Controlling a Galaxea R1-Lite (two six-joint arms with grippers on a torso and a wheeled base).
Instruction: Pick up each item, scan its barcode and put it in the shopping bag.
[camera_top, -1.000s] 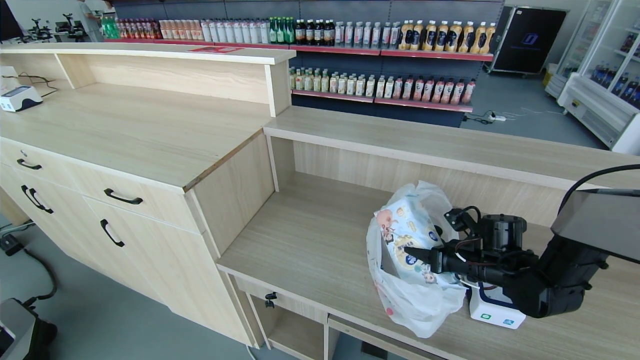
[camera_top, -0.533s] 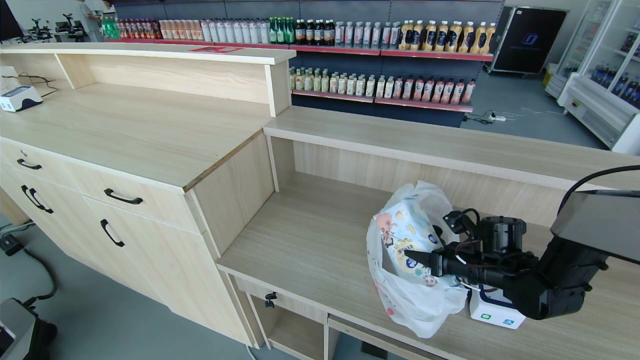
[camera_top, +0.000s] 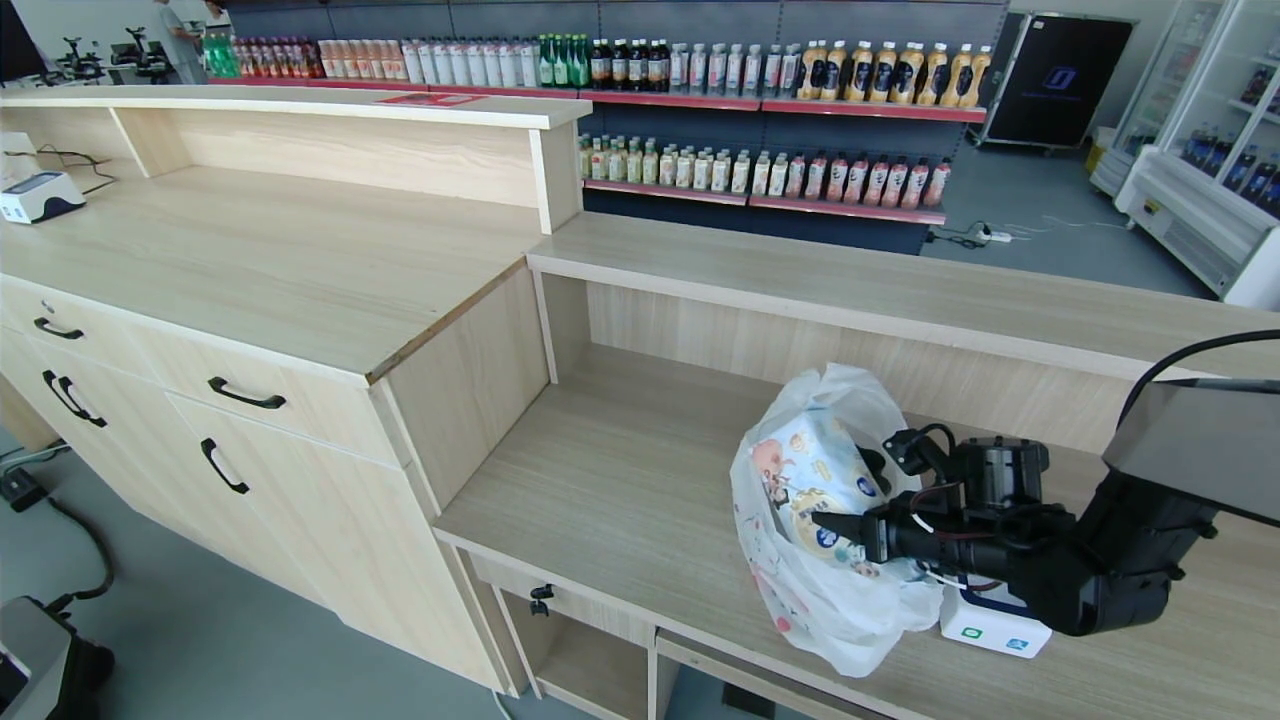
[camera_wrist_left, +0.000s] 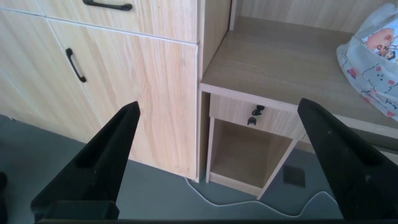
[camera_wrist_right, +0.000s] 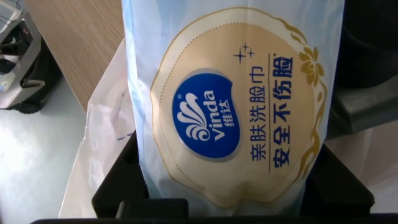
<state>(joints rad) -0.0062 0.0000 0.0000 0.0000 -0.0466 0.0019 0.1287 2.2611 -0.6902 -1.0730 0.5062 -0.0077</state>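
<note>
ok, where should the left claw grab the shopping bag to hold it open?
Probably the upstanding far rim of the shopping bag, pinched from above on the robot's left: it stands clear there, while the right claw holding the tissue pack fills the right side.

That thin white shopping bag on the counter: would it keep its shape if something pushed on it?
Probably not: the shopping bag looks thin and crumpled, so it would likely fold. The soft pack the right gripper holds inside seems to prop it up. It likely slides easily on the smooth counter.
</note>
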